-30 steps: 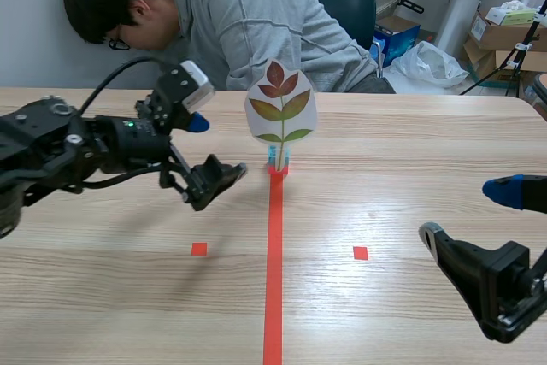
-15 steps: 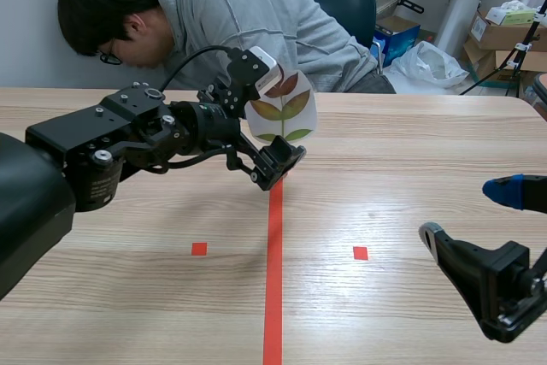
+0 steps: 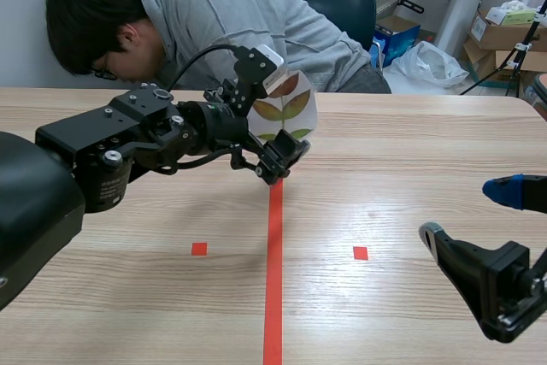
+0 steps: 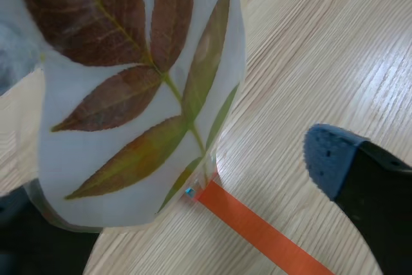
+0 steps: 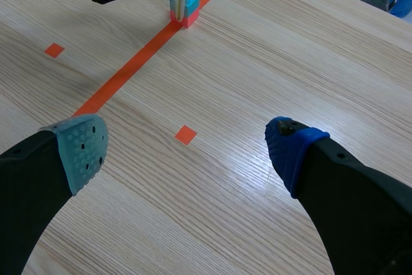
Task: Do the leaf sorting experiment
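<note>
A laminated leaf card stands upright in a small red and blue holder block at the far end of the orange-red tape line. My left gripper is open around the card, one finger above and behind it, the other low in front. In the left wrist view the card fills the gap between the fingers, and the blue pad stands well clear of its edge. My right gripper hangs open over the near right of the table, with nothing between its fingers.
A person in a grey hoodie leans over the far edge of the table, close behind the card. Two small orange-red squares flank the tape line. Boxes and a bag lie on the floor beyond the far right.
My left arm has swung right from the table's left side, and its open fingers now straddle the leaf card. The person has shifted a little. The right arm has stayed still.
</note>
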Motion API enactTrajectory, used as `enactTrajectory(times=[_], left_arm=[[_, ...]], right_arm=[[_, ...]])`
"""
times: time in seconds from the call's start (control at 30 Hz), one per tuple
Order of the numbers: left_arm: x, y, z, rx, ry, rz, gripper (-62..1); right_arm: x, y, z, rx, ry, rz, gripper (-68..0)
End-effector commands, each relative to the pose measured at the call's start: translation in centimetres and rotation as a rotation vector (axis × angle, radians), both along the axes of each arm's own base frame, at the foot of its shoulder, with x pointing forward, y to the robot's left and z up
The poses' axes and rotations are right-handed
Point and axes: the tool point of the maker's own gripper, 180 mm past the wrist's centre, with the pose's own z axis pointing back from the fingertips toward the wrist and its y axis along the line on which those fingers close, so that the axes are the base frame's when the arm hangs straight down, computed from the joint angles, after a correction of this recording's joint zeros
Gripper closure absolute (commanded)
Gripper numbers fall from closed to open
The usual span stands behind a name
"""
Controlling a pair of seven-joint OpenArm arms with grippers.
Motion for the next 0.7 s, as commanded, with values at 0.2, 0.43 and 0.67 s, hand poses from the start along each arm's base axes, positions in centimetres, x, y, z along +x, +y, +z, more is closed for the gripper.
enactTrajectory(times=[0.2,0.43,0.67], left_arm=[[0.78,-0.60,2.07,-0.049,-0.051,0.000,-29.8],[0.81,-0.68,2.29,-0.061,-0.057,-0.001,-10.2],[0.82,-0.72,2.42,-0.067,-0.061,-0.002,-4.0]], right_arm=[[0.38,-0.19,0.58,0.004,-0.024,-0.007,-50.0],[0.38,-0.19,0.58,0.004,-0.024,-0.007,-50.0],[0.38,-0.19,0.58,0.004,-0.024,-0.007,-50.0]])
